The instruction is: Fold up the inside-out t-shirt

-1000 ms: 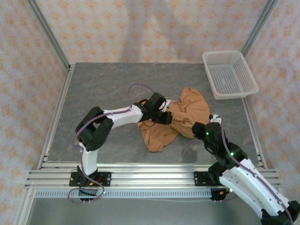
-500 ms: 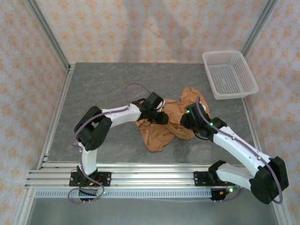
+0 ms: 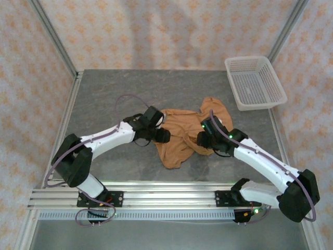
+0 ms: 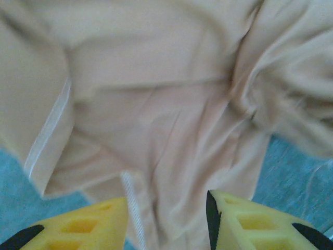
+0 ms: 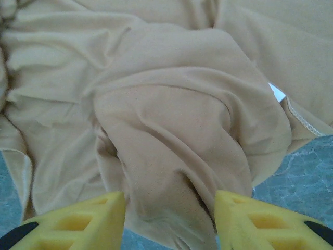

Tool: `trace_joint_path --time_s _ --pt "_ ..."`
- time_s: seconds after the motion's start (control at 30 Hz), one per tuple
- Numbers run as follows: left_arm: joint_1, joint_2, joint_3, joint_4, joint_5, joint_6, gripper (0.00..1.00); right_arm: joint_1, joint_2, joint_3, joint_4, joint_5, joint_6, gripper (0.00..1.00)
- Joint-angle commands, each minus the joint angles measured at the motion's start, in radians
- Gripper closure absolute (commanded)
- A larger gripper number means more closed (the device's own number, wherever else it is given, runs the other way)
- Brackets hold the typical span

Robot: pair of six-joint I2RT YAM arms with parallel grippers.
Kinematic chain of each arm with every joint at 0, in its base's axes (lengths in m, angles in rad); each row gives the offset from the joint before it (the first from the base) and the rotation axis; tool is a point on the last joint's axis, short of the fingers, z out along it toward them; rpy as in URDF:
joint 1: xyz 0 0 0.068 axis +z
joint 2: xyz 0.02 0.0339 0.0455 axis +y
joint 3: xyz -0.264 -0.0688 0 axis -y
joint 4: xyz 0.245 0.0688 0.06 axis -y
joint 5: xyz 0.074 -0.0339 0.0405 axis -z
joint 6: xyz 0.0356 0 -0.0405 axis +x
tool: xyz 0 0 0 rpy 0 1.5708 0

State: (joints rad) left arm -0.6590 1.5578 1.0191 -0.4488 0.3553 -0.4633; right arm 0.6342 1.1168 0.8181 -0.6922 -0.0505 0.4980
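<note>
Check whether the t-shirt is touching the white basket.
Apart. In the top view, a strip of bare grey table lies between the t-shirt and the near rim of the basket.

Crumpled t-shirt point(image 3: 182, 133); left gripper point(image 3: 160, 135) at its left edge, right gripper point(image 3: 204, 140) at right; basket point(image 3: 255, 82) back right

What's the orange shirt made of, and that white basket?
The t-shirt looks like soft, matte knit cloth, maybe cotton: it crumples into loose folds and shows stitched hems. The basket looks like stiff white plastic, with a moulded grid of holes in its walls and floor.
</note>
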Motion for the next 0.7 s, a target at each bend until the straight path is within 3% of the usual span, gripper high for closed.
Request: trace_joint_path --time_s 0.0,0.2,0.27,0.33,0.37,0.47,0.57,0.67 --pt "-0.003 -0.023 -0.078 0.001 0.006 -0.014 0.54 0.005 0.034 0.03 -0.045 0.012 -0.022 0.52" --pt "-0.064 0.06 -0.111 0.157 0.048 -0.099 0.53 0.005 0.061 0.043 -0.025 0.043 -0.021 0.64" --pt "-0.083 0.113 -0.103 0.175 0.041 -0.104 0.55 0.006 0.061 0.055 -0.031 0.056 -0.023 0.75" --pt "-0.085 0.153 -0.11 0.198 0.037 -0.111 0.66 0.006 0.061 0.071 -0.039 0.064 -0.026 0.91" --pt "-0.085 0.169 -0.112 0.207 0.036 -0.109 0.77 0.005 0.061 0.082 -0.049 0.066 -0.026 0.99" --pt "-0.067 0.186 -0.101 0.197 0.034 -0.1 1.0 0.005 0.045 0.146 -0.093 0.085 -0.036 1.0" --pt "0.005 0.146 -0.073 0.132 0.029 -0.063 1.0 -0.004 0.001 0.253 -0.144 0.124 -0.073 1.0" --pt "0.148 0.069 -0.029 0.008 0.019 0.029 1.0 -0.078 -0.044 0.38 -0.203 0.122 -0.13 1.0"
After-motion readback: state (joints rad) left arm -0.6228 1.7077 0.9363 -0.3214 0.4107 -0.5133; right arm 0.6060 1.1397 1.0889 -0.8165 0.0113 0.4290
